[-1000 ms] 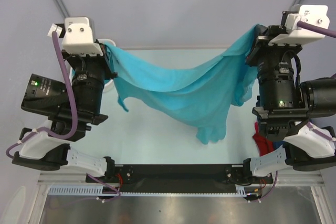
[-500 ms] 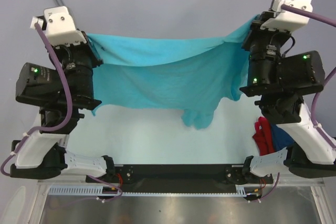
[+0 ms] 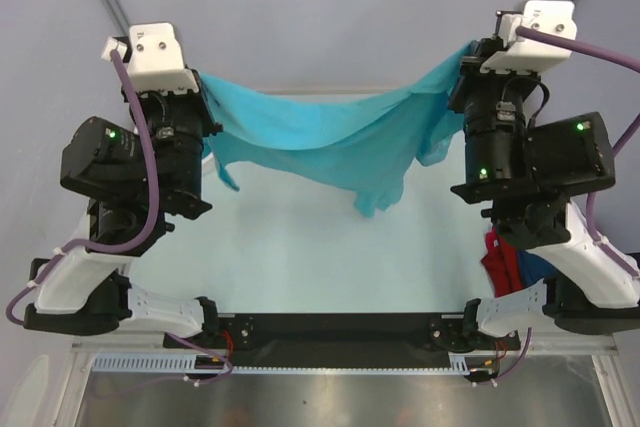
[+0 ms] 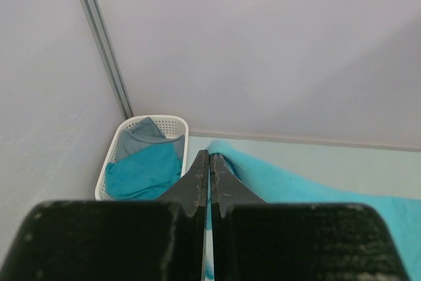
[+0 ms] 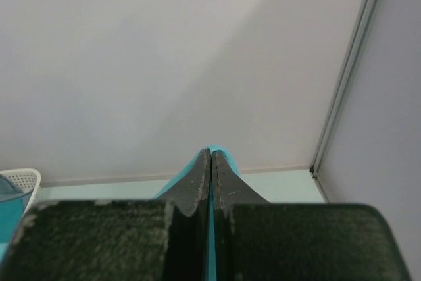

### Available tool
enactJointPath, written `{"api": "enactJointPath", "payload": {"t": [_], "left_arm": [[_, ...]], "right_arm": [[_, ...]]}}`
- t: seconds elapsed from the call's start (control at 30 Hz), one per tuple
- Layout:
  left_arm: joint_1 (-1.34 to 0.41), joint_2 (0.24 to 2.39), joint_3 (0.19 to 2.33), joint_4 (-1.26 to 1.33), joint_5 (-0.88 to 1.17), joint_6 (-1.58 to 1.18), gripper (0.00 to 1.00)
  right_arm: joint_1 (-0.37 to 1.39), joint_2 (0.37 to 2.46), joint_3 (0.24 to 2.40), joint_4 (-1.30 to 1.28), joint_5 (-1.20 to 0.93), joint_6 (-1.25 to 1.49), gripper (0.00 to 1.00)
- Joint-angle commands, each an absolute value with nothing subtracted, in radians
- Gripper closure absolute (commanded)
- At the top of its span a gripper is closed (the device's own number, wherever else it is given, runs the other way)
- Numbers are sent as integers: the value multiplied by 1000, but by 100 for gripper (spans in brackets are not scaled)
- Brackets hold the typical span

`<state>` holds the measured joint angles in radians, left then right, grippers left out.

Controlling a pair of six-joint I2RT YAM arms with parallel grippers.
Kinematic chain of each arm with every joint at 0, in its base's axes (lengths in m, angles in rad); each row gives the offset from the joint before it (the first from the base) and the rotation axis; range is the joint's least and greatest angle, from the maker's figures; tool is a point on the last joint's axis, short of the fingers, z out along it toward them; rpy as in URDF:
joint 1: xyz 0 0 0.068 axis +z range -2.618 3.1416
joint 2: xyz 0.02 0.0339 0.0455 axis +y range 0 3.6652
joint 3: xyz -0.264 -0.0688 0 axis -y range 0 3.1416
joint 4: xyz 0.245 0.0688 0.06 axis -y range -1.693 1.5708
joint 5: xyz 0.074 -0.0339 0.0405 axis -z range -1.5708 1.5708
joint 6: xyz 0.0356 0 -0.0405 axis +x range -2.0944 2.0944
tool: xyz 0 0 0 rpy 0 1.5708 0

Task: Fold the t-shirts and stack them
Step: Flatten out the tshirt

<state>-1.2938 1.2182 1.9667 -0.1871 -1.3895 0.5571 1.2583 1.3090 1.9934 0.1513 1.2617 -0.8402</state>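
- The teal shirt (image 3: 310, 137) hangs in the air above the table (image 3: 300, 262), stretched between the two arms like a slack hammock.
- Its upper edge sags in a shallow curve. The soft cloth falls in loose folds, and one bunched, pointed tail drops lowest, right of the middle.
- Left gripper (image 4: 209, 157): the black, tapered fingers are pressed together with a sliver of teal cloth pinched between them. The shirt runs off to the right as a smooth matte sheet.
- Right gripper (image 5: 210, 154): its fingers are likewise closed on a thin teal edge, and a small peak of cloth pokes out past the tips.
- The finger pads look scuffed and dusty grey on both.
- A white slotted plastic basket (image 4: 176, 129) sits in the far left corner, holding crumpled grey cloth (image 4: 135, 143) and teal cloth (image 4: 145, 172).
- A red shirt (image 3: 497, 259) lies crumpled by the right arm's base, with dark blue cloth (image 3: 533, 267) just beside it, both partly hidden by the arm.
- The table is pale, smooth and slightly glossy.
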Motion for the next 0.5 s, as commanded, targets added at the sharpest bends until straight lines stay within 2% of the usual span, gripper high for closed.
{"api": "enactJointPath", "payload": {"t": [0.0,0.23,0.47], "left_arm": [[-1374,1201,1974,-74,-1453,659,100],[-1522,1206,1963,23,-1552,719,100],[-1608,1195,1928,25,-1621,706,100]], "right_arm": [[1336,1278,1988,426,1330,-1070,100],[1459,1284,1951,739,1391,-1331,100],[1509,1301,1922,891,1410,-1468,100]]}}
